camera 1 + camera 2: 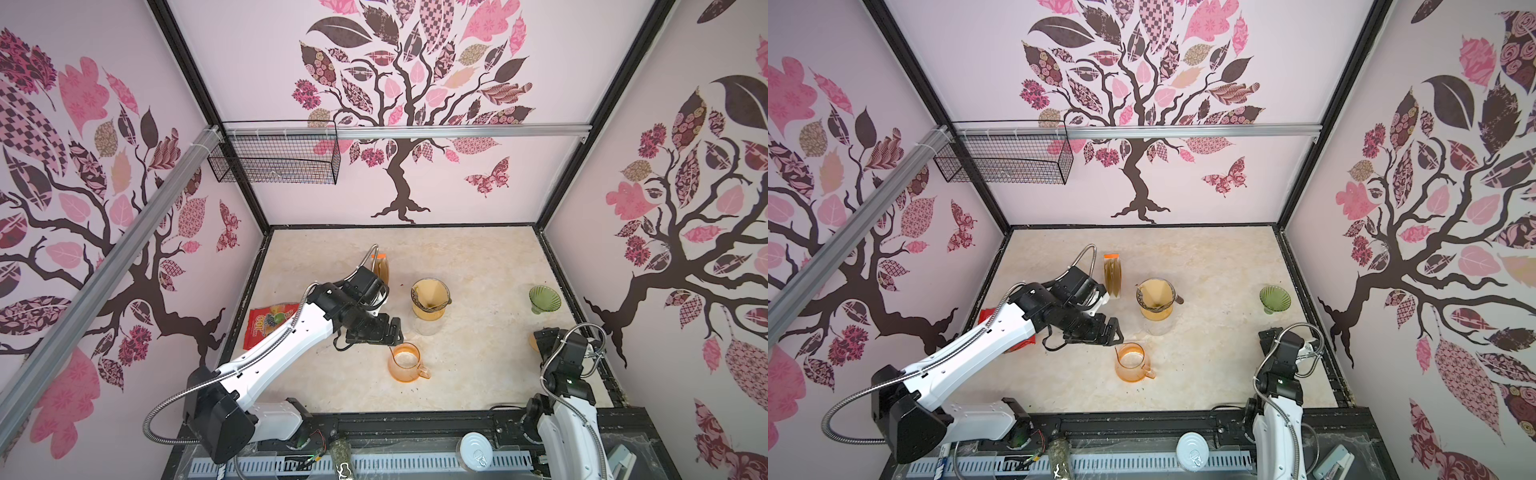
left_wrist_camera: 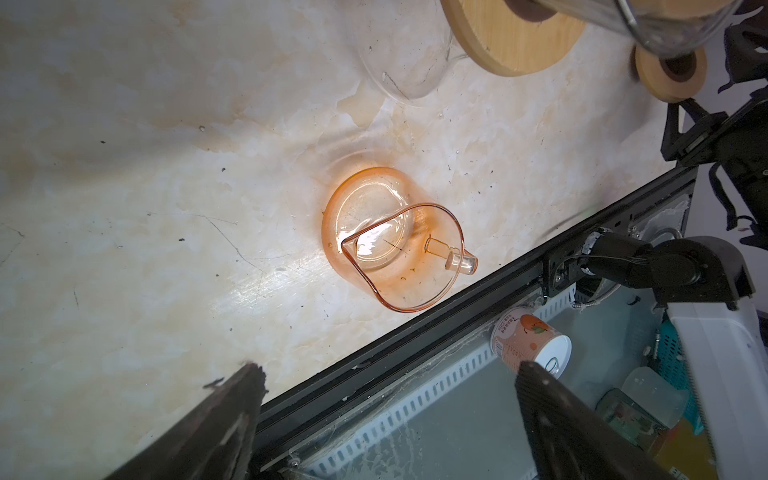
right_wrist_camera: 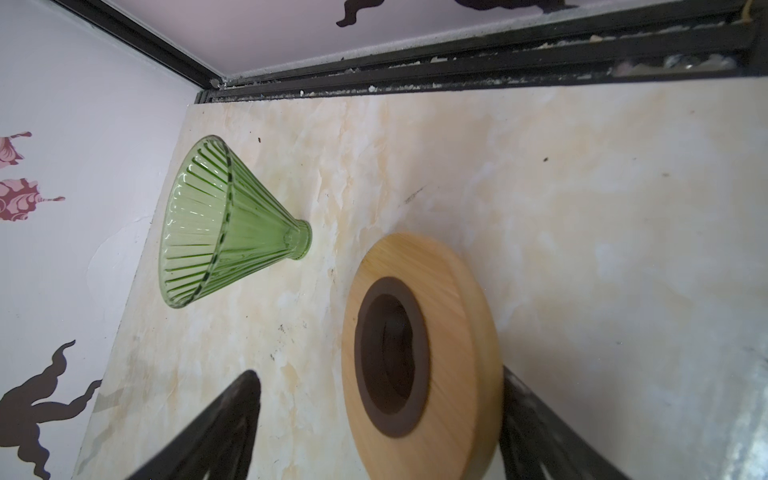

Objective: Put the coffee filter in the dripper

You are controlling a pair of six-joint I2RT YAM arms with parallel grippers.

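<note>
Standing near the middle of the marbled table (image 1: 478, 374), a clear server (image 1: 428, 329) carried a glass dripper (image 1: 429, 314), and the coffee filter (image 1: 428, 293) was found inside that dripper in both top views. The filter was tan paper, opened into a cone that lined the dripper up to its rim, with a dark patch at its point. Behind it and to the left, a filter holder (image 1: 1113, 276) with an orange top stood upright with a stack of brown filters in it. An orange pitcher (image 2: 395, 237) stood nearer the front edge; the left wrist view showed its bottom through the glass, marked by a few dark specks. A green dripper (image 3: 224, 224) of ribbed glass stood on its narrow foot near the table's right edge, well apart from the server. The left gripper (image 2: 388, 370) hung just behind the pitcher, fingers spread wide and gripping nothing. The right gripper (image 3: 378, 374) straddled a wooden ring (image 3: 453, 332) with a dark inner lining; one finger showed close against the ring's edge and a gap stood at the other, so the jaws were not closed on it. A red snack packet (image 1: 270, 322) lay flat by the left edge.
</note>
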